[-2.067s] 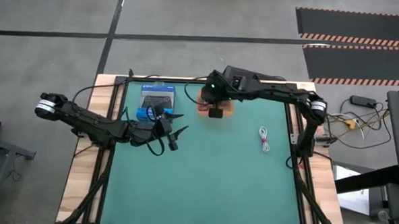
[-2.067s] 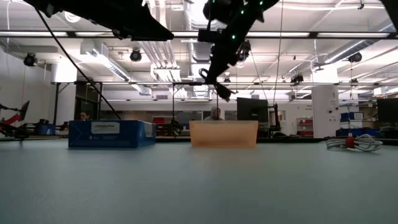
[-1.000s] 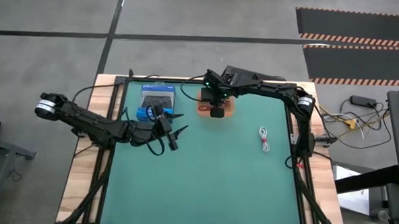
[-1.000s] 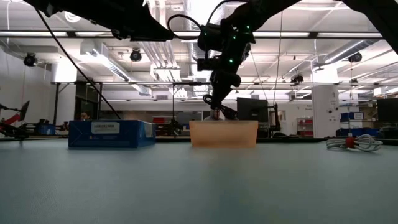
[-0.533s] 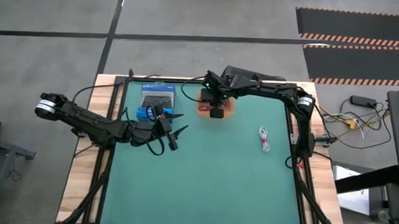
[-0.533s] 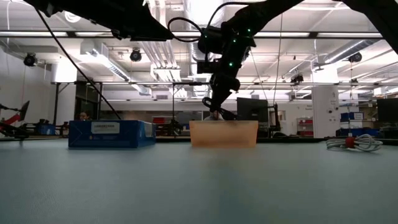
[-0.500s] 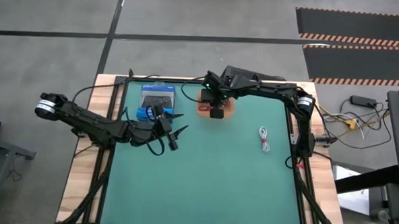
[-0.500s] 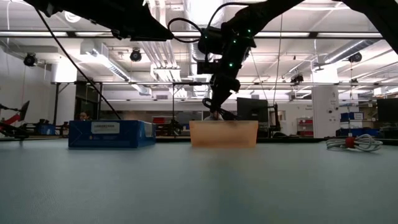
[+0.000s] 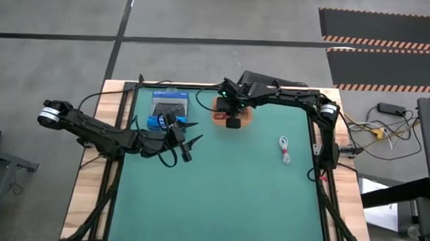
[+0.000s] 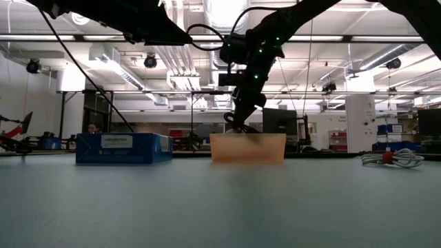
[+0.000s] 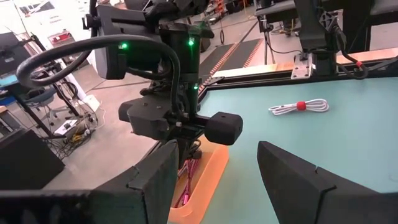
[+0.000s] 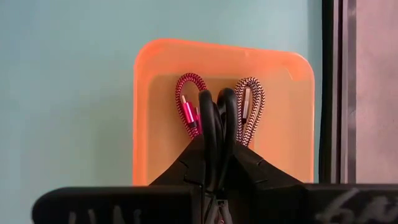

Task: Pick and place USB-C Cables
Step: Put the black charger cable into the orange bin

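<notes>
The right hand (image 12: 216,146) hangs directly over the orange tray (image 12: 149,124) at the far edge of the green bench (image 9: 227,186); its fingers are closed on the black cable (image 12: 216,118), whose loop stands out between them, down inside the tray; in the low view the fingertips of this hand (image 10: 241,126) reach to the tray's rim (image 10: 248,138), though whether the black loop touches the tray floor is hard to judge from any view; the red-pink cable (image 12: 188,106) lies in the tray just beside the black loop on one side, and the grey cable (image 12: 250,106), a speckled braid, lies just beside it on the other; the white cable (image 9: 285,150), tied with a small red band, lies alone on the bench, well apart from the tray, towards the right arm's base; the left hand (image 9: 187,139) hovers near the blue box (image 9: 169,102) with its fingers spread wide and nothing between them; the box sits at the far edge of the bench, near the tray.
</notes>
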Tool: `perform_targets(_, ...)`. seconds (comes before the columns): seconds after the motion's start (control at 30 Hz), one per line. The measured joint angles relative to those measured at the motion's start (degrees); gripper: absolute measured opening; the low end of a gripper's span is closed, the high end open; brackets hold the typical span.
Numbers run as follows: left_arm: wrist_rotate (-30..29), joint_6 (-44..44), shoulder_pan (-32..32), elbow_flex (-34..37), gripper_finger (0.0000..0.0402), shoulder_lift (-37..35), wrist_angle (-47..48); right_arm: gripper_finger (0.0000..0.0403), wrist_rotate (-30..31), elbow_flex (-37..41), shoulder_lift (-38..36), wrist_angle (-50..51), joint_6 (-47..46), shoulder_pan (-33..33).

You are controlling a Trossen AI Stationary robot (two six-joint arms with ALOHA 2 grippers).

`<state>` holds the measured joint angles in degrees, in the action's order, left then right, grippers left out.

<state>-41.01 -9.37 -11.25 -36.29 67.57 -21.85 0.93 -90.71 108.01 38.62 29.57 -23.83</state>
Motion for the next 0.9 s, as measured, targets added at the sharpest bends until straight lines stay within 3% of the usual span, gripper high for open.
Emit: perform_targets(0.9, 0.02, 0.03, 0.0, -0.2, 0.0203, 0.0, -0.17, 0.0033, 0.09, 3.47, 0.0, -3.68, 0.0, 0.04)
